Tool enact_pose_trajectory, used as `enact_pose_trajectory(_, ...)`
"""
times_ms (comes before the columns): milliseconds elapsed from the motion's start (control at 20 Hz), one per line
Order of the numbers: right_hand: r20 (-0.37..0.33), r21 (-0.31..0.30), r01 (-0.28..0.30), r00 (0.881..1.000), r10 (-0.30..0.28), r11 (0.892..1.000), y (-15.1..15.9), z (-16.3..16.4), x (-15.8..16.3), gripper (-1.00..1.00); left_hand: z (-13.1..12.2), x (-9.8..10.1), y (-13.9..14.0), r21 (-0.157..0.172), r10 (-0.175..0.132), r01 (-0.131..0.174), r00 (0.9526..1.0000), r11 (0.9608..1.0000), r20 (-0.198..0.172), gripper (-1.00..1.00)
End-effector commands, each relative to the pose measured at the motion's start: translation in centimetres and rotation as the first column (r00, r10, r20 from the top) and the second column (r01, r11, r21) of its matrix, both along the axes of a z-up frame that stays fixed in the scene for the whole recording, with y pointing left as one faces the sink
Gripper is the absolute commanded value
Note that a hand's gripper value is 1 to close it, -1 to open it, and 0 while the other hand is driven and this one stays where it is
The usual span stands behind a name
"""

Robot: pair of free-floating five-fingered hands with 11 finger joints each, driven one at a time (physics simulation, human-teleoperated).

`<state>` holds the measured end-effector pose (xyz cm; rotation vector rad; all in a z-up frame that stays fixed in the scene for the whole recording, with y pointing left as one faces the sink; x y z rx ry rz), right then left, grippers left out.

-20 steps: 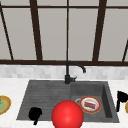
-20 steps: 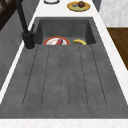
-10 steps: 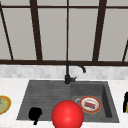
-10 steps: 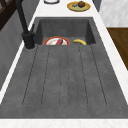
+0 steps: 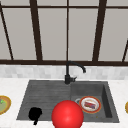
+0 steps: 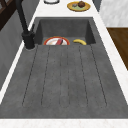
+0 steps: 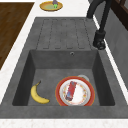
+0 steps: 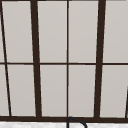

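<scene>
While the black left hand [image 5: 35, 113] hovers, fingers unclear, over the grooved grey drainboard [image 5: 45, 98], the big red ball [image 5: 67, 115] beside it hides the sink's front edge.

Left robot hand [image 5: 35, 113] aloft, fingers curled

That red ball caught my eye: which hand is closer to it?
Left. The left hand hangs just left of the red ball, over the draining board; a second ago the right hand was past the sink's right edge.

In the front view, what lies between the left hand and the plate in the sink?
In the front view a red ball sits between the left hand and the plate, at the sink's front edge.
</scene>
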<state>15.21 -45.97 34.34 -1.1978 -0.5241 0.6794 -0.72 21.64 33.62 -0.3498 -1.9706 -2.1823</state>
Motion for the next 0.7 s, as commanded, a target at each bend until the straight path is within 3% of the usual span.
enact_pose_trajectory(0, 0.0, 0.005, 0.12, 0.993, -0.12, 0.993, -0.7, -0.4, 0.0, -1.0, 0.0, 0.0, 0.0, 0.0, 0.0, 0.0, 1.0, 1.0, 0.0, 0.0)
enact_pose_trajectory(150, -0.024, -0.005, 0.176, 0.984, -0.176, 0.984, -1.7, -1.0, -0.2, -1.0, 0.0, 0.0, 0.0, 0.0, 0.0, 0.0, 1.0, 1.0, 0.0, 0.0)
enact_pose_trajectory(350, -0.045, -0.016, 0.163, 0.986, -0.163, 0.987, -4.5, -2.4, -0.4, -1.0, 0.0, 0.0, 0.0, 0.0, 0.0, 0.0, 1.0, 1.0, 0.0, 0.0)
enact_pose_trajectory(450, -0.053, 0.02, 0.129, 0.99, -0.128, 0.991, -6.0, -3.1, -0.4, -1.0, 0.0, 0.0, 0.0, 0.0, 0.0, 0.0, 1.0, 1.0, 0.0, 0.0)
enact_pose_trajectory(650, -0.051, 0.048, 0.145, 0.988, -0.143, 0.988, -8.1, -4.7, -0.3, -1.0, 0.0, 0.0, 0.0, 0.0, 0.0, 0.0, 1.0, 1.0, 0.0, 0.0)
